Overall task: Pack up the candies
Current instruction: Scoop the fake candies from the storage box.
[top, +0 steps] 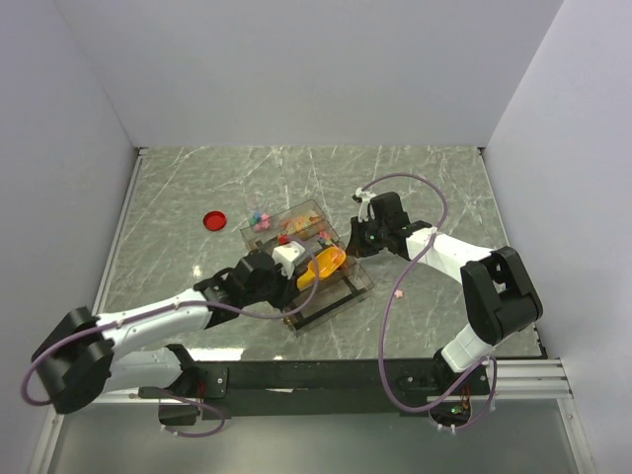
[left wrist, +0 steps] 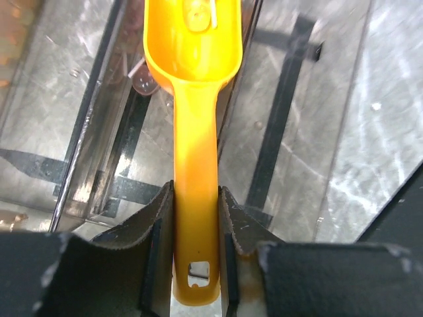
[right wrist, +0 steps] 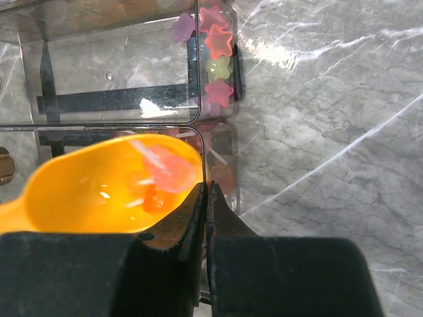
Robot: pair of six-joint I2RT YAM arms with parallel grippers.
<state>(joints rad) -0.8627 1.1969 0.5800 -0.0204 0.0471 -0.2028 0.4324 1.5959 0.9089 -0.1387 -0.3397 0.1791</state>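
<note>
1. The left gripper (left wrist: 195,193) holds the yellow scoop (left wrist: 195,119) by its handle. Its jaws are closed part way, one on each side of the handle, and both touch it.
2. The bowl of the scoop sticks out in front of these jaws, over the clear box (right wrist: 119,72).
3. A few candies (right wrist: 160,175) lie in the bowl of the scoop. One is pink and one is orange. They are at the far end of the scoop, well ahead of the left jaws.
4. The right gripper (right wrist: 207,197) has its jaws pressed tight together. Its tips are right at the rim of the scoop's bowl, just beside the candies in it. I cannot tell if the tips touch the rim.
5. Some star candies (right wrist: 218,63), pink, yellow and purple, sit in a row along one edge of the box. They are past the right jaws and apart from them. They are inside the box wall.
6. Seen from above, a few pink candies (top: 261,217) lie by the far corner of the box, near the red lid (top: 214,220).
7. One loose candy (top: 397,293) lies on the table (top: 425,188), on the right side, away from both grippers.
</note>
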